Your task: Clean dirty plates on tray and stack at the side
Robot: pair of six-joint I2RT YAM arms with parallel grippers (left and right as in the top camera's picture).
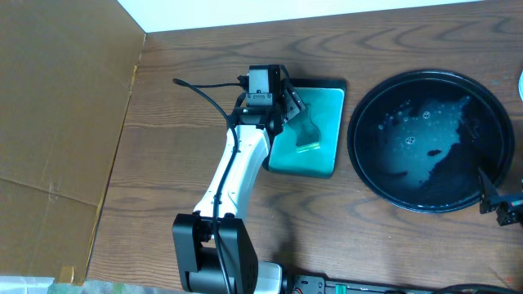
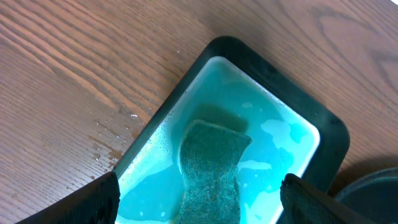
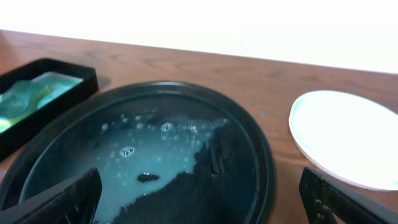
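The round black tray (image 1: 359,155) lies at the right of the table, wet and holding no plates; it also shows in the right wrist view (image 3: 264,162). A white plate (image 3: 348,137) lies on the table right of the tray; only its edge shows at the overhead frame's right border (image 1: 520,82). I cannot tell whether it is a single plate or a stack. My left gripper (image 2: 199,202) is open over a green sponge (image 2: 208,168) lying in the teal rectangular tray (image 1: 323,163). My right gripper (image 3: 202,199) is open and empty at the black tray's near right rim.
A large brown cardboard sheet (image 1: 57,122) covers the left of the table. Water drops (image 2: 109,134) lie on the wood beside the teal tray. A black cable (image 1: 204,90) runs behind the left wrist.
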